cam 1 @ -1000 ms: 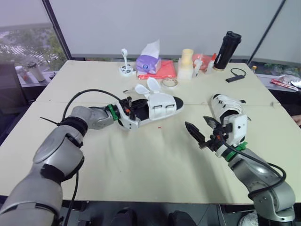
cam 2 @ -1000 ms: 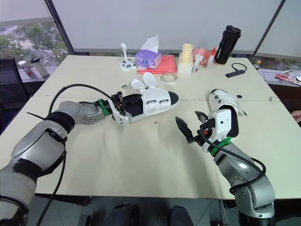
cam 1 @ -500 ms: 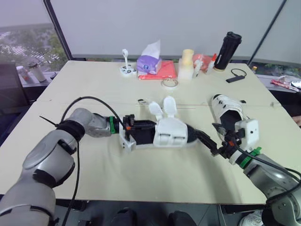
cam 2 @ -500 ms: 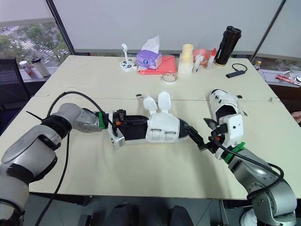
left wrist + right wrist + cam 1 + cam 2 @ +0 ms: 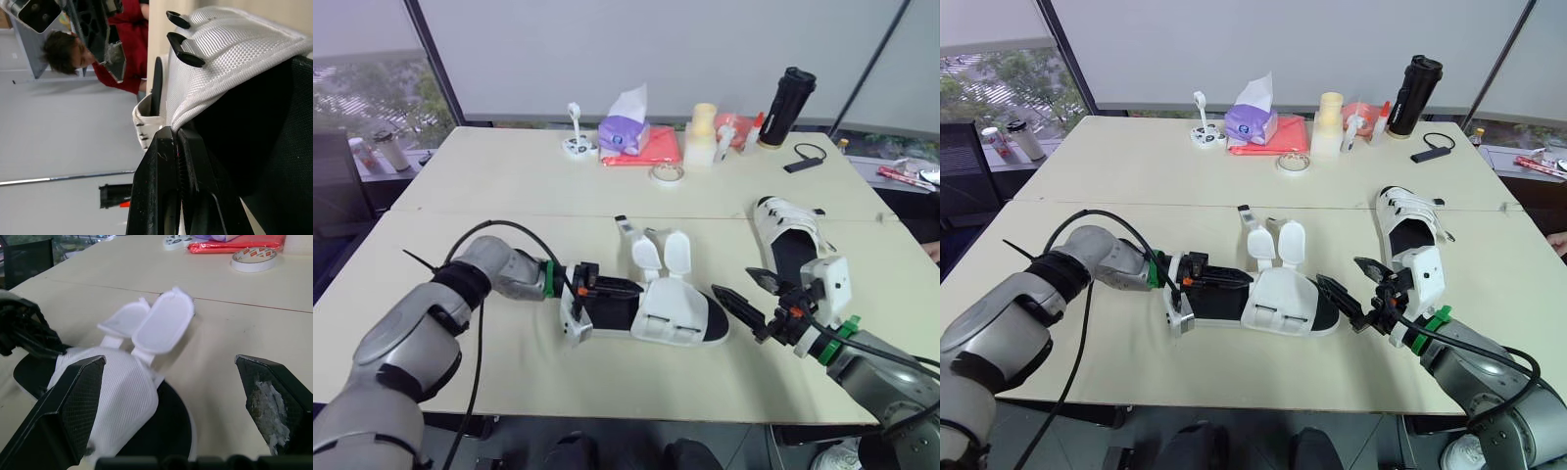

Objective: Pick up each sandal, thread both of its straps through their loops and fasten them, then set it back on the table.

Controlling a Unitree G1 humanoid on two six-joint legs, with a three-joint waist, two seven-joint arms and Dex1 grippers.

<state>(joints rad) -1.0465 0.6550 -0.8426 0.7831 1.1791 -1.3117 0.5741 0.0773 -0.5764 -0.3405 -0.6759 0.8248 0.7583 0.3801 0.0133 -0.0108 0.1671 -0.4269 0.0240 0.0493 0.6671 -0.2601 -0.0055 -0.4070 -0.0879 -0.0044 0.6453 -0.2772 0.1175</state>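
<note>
Two straps of the sandal stand open, turned up toward 12 o'clock. Neither of them is through the black loops, so the threading is not yet begun. The sandal lies at the near middle of the table, with its toe toward 3 o'clock; whether the sole rests fully on the table I cannot tell. The left fingers reach in from 9 o'clock and are closed together on the edge of the white upper, beside the heel opening. The right fingers are spread wide and hold nothing, just beside the toe at 3 o'clock.

I think the main risk is the grip itself. The left fingers pinch only soft webbing, so the sandal may turn or slip out when it is lifted or when a strap is pulled. The straps look like short flaps, and the wide right fingers could press one flat instead of catching it, or push the toe away.

One more sandal, the second sandal, lies at about 2 o'clock, near the right arm, and a careless move of that arm could knock it. The tape roll, the tissue pack, the red pouch and the black bottle stand well apart, from 12 to 1 o'clock, and I judge that none of them is in the way
</note>
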